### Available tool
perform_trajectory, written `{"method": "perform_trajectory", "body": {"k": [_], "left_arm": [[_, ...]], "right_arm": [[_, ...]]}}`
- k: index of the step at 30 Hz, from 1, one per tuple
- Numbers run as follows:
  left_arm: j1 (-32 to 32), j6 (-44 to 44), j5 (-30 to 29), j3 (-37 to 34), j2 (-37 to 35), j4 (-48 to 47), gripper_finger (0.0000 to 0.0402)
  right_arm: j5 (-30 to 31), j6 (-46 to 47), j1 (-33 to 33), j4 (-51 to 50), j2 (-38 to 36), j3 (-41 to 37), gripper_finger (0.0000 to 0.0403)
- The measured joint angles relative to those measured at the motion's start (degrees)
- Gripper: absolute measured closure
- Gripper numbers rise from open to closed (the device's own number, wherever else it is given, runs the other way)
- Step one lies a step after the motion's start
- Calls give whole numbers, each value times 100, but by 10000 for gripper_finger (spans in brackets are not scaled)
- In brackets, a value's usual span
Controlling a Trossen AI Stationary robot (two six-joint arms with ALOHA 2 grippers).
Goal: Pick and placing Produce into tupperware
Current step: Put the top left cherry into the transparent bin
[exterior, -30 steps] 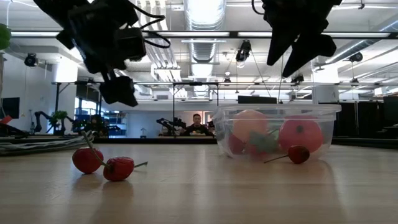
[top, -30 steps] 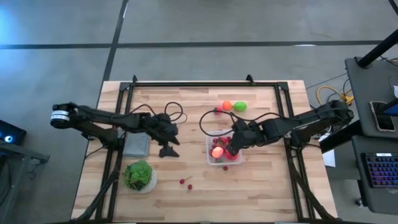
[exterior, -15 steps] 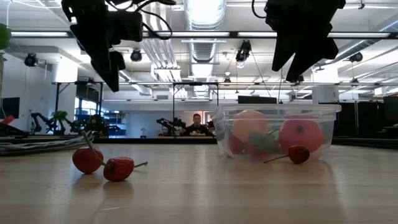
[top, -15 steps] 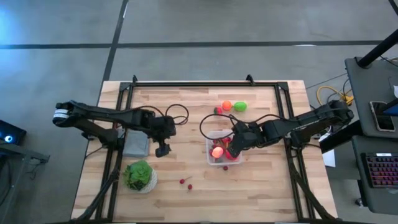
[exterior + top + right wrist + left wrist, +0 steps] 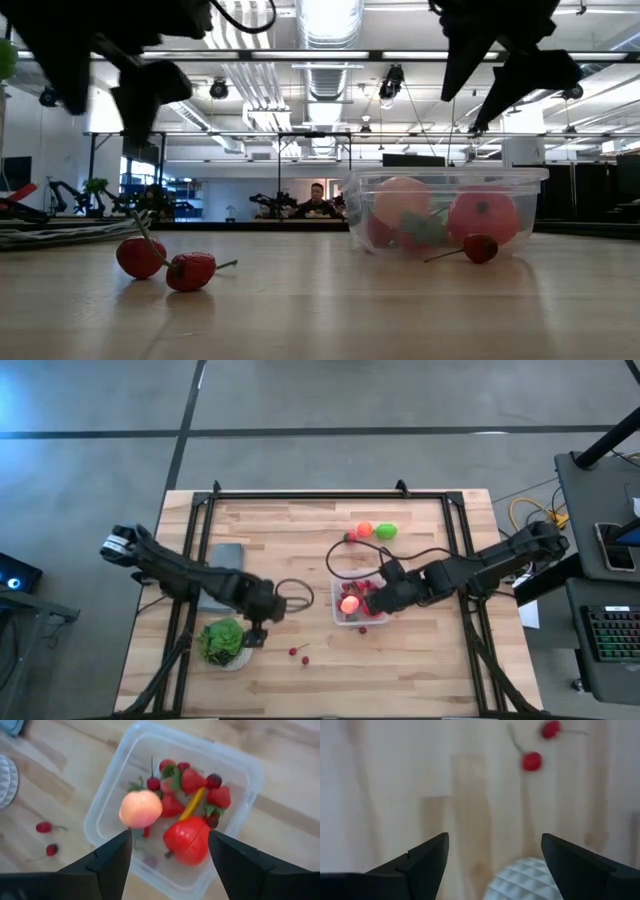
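While my left hand [image 5: 256,637] hangs open above the desk [image 5: 420,660], its fingers spread and holding nothing, two red cherries [image 5: 532,761] lie ahead of it and the white bowl [image 5: 530,879] of leafy greens sits just beneath and beside it. My right hand [image 5: 167,851] hovers open and empty directly over the clear tupperware [image 5: 250,770], which already holds a peach [image 5: 140,808], a red tomato-like piece [image 5: 188,839], strawberries and an orange stick. An orange lump [image 5: 364,529] and a bright green lump [image 5: 386,531] wait on the desk beyond my right hand.

I judge the risk to be on my left: the cherries are tiny with thin stems, so closing slightly off could flick them away, and dropping too close could knock the bowl.

Compared with a second ago, my left hand has swung away from the grey slab [image 5: 222,565] toward the bowl and cherries, while my right hand has drawn back slightly above the tupperware.
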Motion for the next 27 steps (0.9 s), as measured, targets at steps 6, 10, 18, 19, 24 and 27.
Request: {"method": "perform_trajectory", "body": {"k": [6, 10, 18, 19, 24, 27], "left_arm": [[-407, -950, -120, 42, 15, 50, 100], [-424, -2054, -359, 110, 5, 297, 100], [-584, -2212, -357, 92, 224, 1680, 100], [-646, -1887, -354, 106, 305, 1821, 100], [-930, -654, -443, 194, 872, 2081, 100], [-944, -704, -478, 214, 1244, 2045, 100]], "right_arm": [[1, 33, 263, -250, 0, 0, 147], [-81, -17, 354, -583, -34, 0, 149], [-147, -509, 766, -785, -249, 0, 153], [-146, -554, 808, -863, -279, 0, 154], [-116, -488, 994, -1289, -438, 0, 156], [100, -389, 1095, -1412, -531, -10, 157]]}}
